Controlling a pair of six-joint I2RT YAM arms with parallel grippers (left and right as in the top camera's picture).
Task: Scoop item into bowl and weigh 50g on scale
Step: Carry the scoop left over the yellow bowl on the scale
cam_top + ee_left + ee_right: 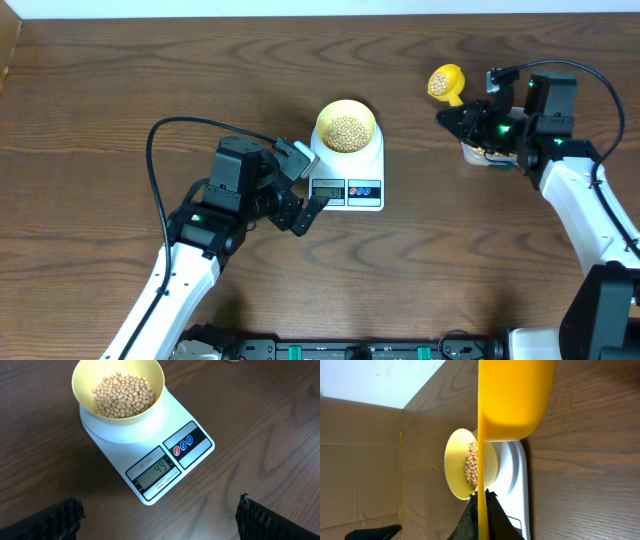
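Left gripper (303,186): fingers spread, empty, white rectangular digital scale (372,160) just ahead, bearing small pale-yellow round bowl (325,118) of loose tan round beans (347,132). Right gripper (463,108): fingers clamped on yellow plastic scoop (444,80) by its handle, well off from bowl. Light, rolling, easily spilled; best lifted by scoop, never pinched.
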